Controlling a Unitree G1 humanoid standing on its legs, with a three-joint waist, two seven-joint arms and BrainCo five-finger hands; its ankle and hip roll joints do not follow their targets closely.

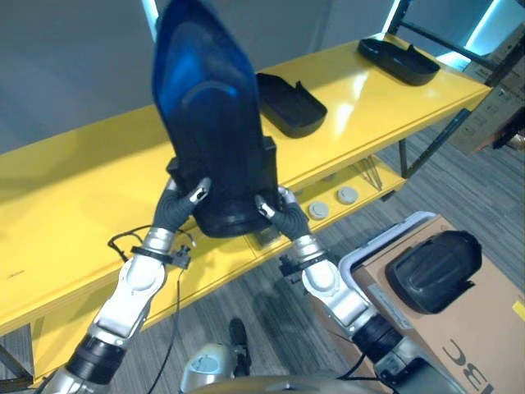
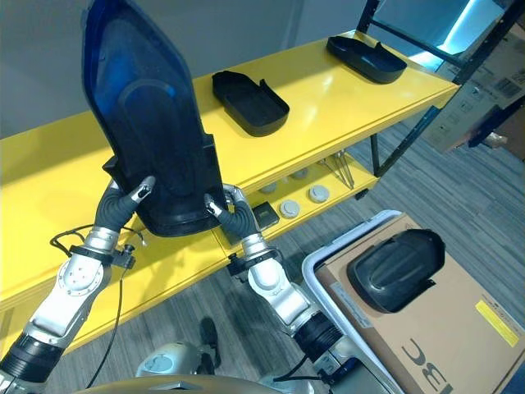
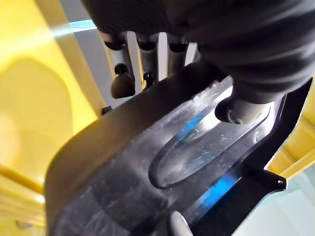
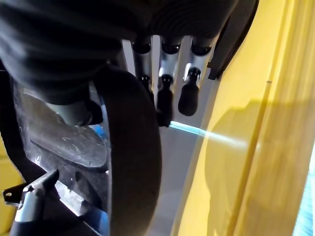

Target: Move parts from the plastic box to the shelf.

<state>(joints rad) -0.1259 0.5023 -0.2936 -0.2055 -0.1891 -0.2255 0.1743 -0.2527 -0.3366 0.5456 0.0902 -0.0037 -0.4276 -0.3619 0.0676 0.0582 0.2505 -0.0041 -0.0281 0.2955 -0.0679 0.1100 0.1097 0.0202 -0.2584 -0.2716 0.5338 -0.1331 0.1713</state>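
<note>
A large dark plastic part [image 1: 209, 123] with a blue sheen stands upright above the front of the yellow shelf [image 1: 74, 205]. My left hand [image 1: 182, 201] grips its lower left edge and my right hand [image 1: 275, 209] its lower right edge. In the left wrist view the thumb [image 3: 236, 105] presses the part's [image 3: 162, 162] face while the fingers [image 3: 123, 78] reach behind it. The right wrist view shows the same pinch, fingers [image 4: 165, 93] behind the part's rim [image 4: 133, 147]. Another black part [image 1: 433, 269] lies on cardboard in the grey plastic box [image 1: 361, 250] at the lower right.
Two black tray-like parts lie on the shelf top, one in the middle [image 1: 287, 103] and one at the far right end [image 1: 398, 59]. Small round discs [image 1: 318, 210] sit on the lower shelf level. The shelf's left stretch is bare yellow.
</note>
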